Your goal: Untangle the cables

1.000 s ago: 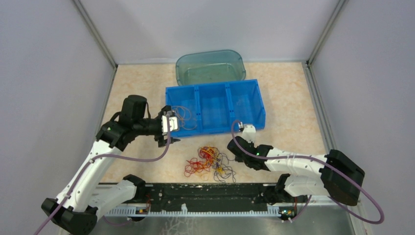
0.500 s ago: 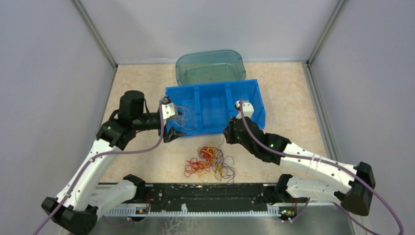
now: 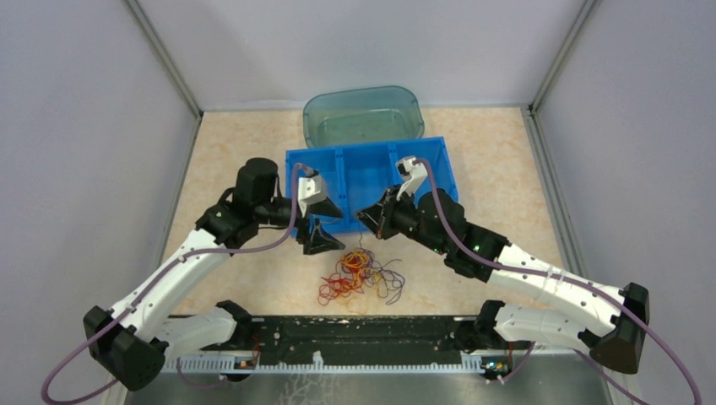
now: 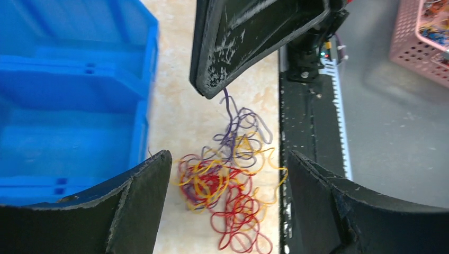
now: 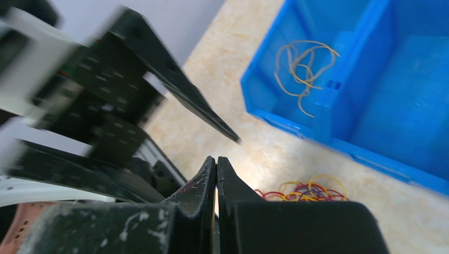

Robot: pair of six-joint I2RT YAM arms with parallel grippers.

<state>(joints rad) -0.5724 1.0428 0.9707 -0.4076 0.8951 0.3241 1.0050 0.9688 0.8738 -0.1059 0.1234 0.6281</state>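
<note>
The cables point(image 3: 359, 274) lie as a clump of yellow-orange, red and purple loops on the table in front of the blue bin. They also show in the left wrist view point(image 4: 233, 185) and the right wrist view point(image 5: 307, 190). My right gripper point(image 3: 365, 216) is shut on a purple strand point(image 4: 226, 103) that hangs from its tip down into the clump; its jaws are pressed together point(image 5: 217, 161). My left gripper point(image 3: 322, 224) is open and empty, left of the right gripper and above the clump, its fingers spread and pointing right toward the purple strand.
A blue three-compartment bin point(image 3: 447, 181) stands behind the clump; loose yellow strands point(image 5: 304, 69) lie in its left compartment. A green translucent tub point(image 3: 363, 114) sits behind it. A black rail point(image 3: 355, 329) runs along the near edge. A pink basket point(image 4: 423, 42) lies beyond the rail.
My right gripper rose from beside the clump and moved left toward the bin's front, drawing a purple strand up. My left gripper swung right from the bin's left end to over the clump.
</note>
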